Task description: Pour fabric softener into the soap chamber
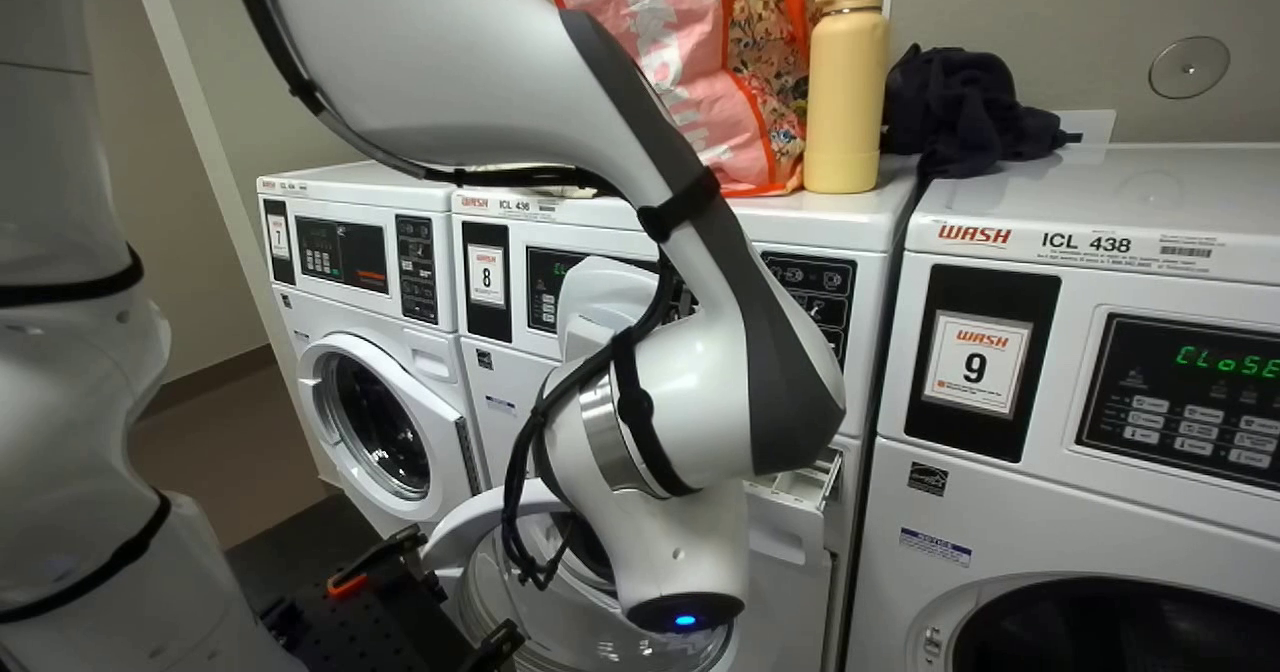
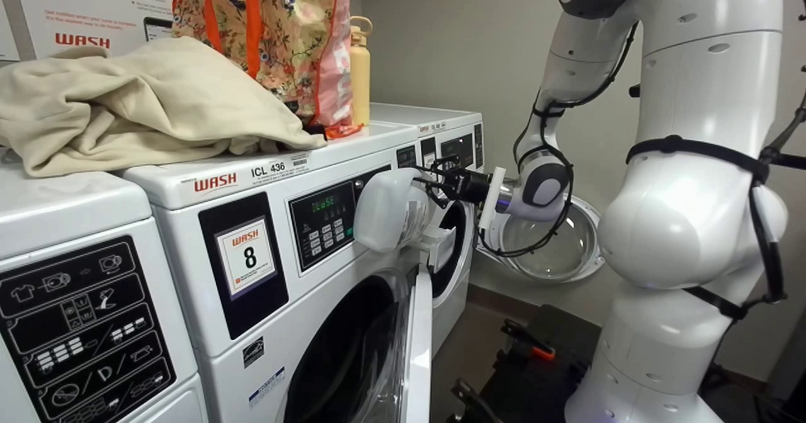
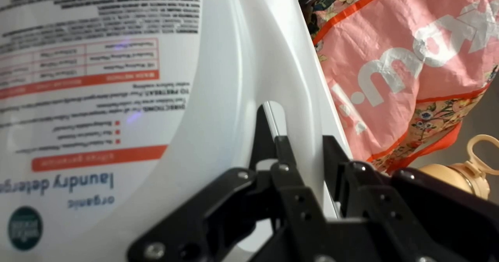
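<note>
Cloth (image 2: pixel 145 105), cream-coloured, thick and rumpled, lies farthest left in an exterior view, across the tops of white front-loading washers (image 2: pixel 296 303). Next stands a pink-and-orange floral shopping bag (image 2: pixel 283 39), then, just beside it, a tall pale-yellow bottle with a loop cap (image 2: pixel 361 77); the contents of both are hidden. Further right, the whitish plastic jug with a built-in handle (image 2: pixel 381 215), the task's softener, though its label (image 3: pixel 97 110) says laundry detergent in the wrist view, hangs tipped on its side before a washer front. Below it, an open round-windowed washer door (image 2: pixel 422 341) bares a drum (image 2: pixel 334 347) too dark to read. The small white rectangular dispenser drawer (image 2: pixel 441 242) comes next, pulled out, apparently where the jug's neck points; what its compartments hold does not show. Black metal fingers (image 3: pixel 285 153) pinch the jug's handle from the right, one passed through its opening. Grasping, lifting and tilting look done; pouring seems to be in hand, with righting the jug and putting it down probably left. Whether liquid runs cannot be told: the mouth is hidden and no level shows.
</note>
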